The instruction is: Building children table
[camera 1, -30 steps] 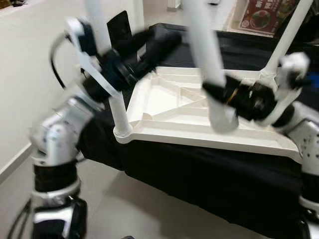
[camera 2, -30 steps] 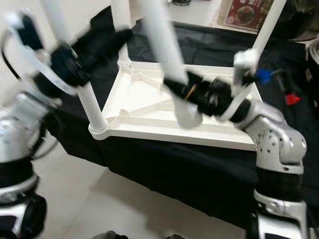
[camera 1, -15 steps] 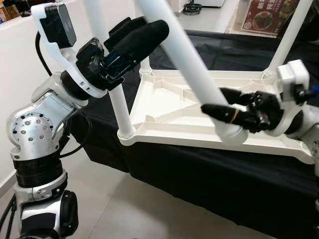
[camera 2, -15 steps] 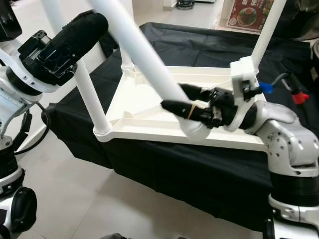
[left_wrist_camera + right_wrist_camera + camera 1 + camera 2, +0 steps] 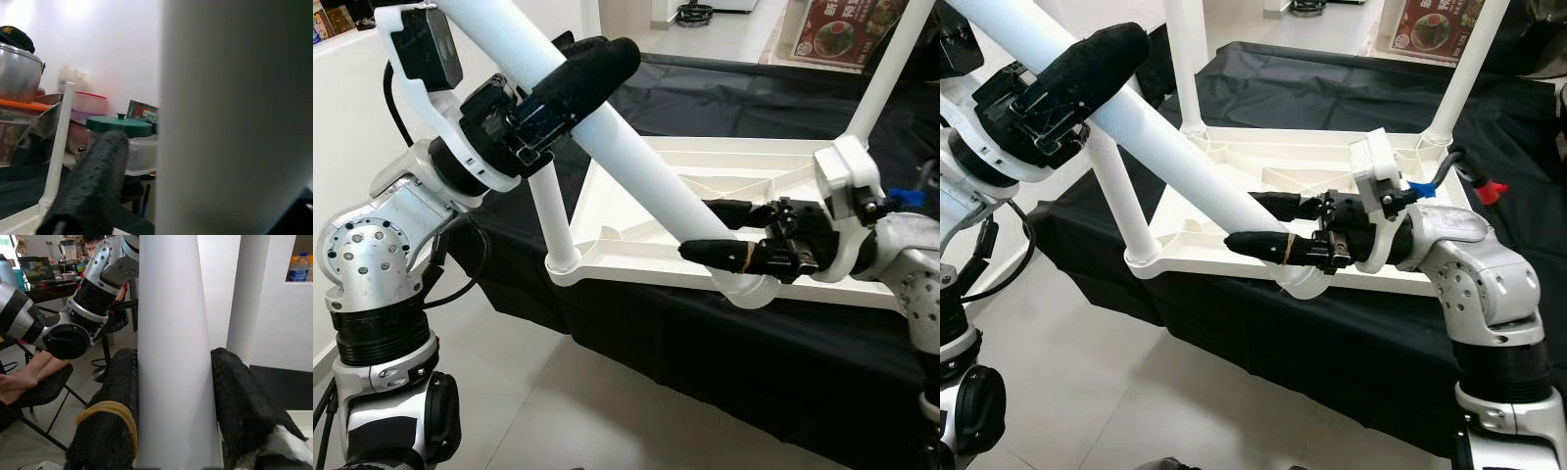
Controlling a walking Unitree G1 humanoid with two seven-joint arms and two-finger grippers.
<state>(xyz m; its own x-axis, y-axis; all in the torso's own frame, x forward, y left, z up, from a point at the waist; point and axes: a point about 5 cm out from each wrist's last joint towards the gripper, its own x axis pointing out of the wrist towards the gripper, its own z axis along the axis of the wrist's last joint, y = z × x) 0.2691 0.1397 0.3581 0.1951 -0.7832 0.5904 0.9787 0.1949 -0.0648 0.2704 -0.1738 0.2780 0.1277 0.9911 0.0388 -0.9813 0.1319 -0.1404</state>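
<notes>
Only the right gripper clamps 1 loose white leg: left gripper open around it far left, right gripper near the upturned tabletop.

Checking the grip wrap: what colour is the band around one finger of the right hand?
Yellow band, clearest in the right wrist view.

Black cloth drapes the bench over pale tiled floor, beside a white wall.
</notes>
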